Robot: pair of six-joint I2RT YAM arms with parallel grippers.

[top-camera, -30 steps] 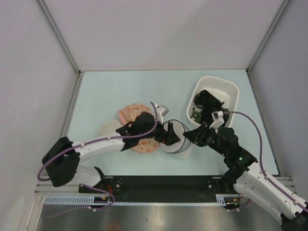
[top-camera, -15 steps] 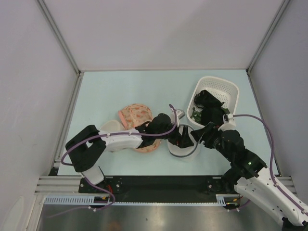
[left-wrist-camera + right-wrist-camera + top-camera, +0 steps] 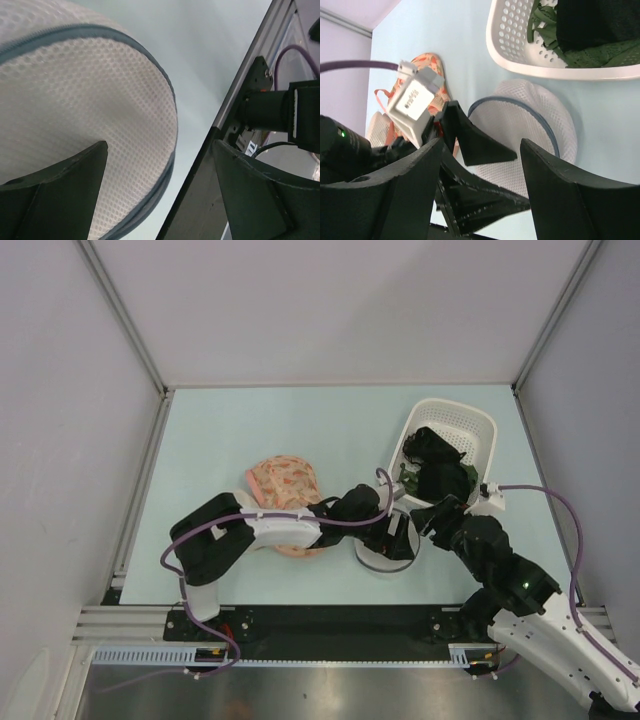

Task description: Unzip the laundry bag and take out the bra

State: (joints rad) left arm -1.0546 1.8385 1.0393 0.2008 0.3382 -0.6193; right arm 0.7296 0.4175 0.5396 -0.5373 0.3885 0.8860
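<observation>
The laundry bag (image 3: 378, 558), round white mesh with a dark zipper band, lies on the table near the front edge. It fills the left half of the left wrist view (image 3: 75, 95) and shows in the right wrist view (image 3: 535, 125). I see no opening in it. My left gripper (image 3: 397, 536) is open, with its jaws over the bag's right side (image 3: 160, 145). My right gripper (image 3: 430, 520) is open and empty just right of the bag, facing the left gripper's fingers (image 3: 482, 145). Black fabric (image 3: 437, 465) lies in the basket; I cannot tell whether it is the bra.
A white perforated basket (image 3: 478, 426) stands at the back right, holding black and green fabric (image 3: 550, 30). A peach floral padded item (image 3: 283, 483) lies left of the bag, partly under my left arm. The table's black front rail (image 3: 200, 185) is close to the bag.
My left arm has reached further right and nearer, and the bag has shifted right and toward the front edge with it. My right gripper has drawn back to the right.
</observation>
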